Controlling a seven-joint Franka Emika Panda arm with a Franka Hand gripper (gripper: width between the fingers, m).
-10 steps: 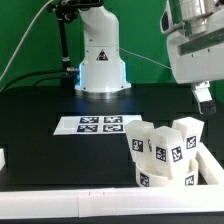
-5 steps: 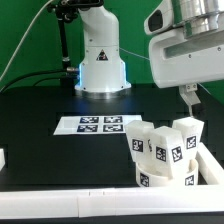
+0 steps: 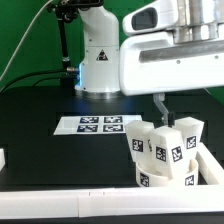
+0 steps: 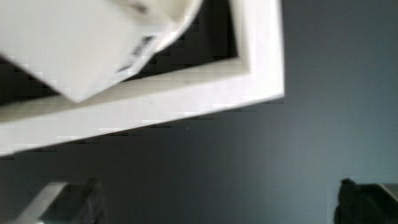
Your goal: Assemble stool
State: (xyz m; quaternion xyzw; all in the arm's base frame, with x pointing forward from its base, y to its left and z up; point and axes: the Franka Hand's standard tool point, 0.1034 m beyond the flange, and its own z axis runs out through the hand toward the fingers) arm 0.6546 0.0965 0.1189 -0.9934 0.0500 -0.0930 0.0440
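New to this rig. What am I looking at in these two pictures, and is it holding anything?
It is a single robot arm on a black table. Its white base stands at the back, and its big white wrist and camera housing fill the upper part of the exterior view's right.

The exterior view comes from a fixed camera off the arm. The other picture comes from a camera on the wrist, looking down past the fingers.

The gripper hangs beside a cluster of white stool parts, chunky blocks with black-and-white square tags. Low white wall pieces border them. The flat strip of tags in the middle is the marker board, a fixed reference.

In the wrist view the two dark fingertips stand apart with bare table between them, so nothing is held.
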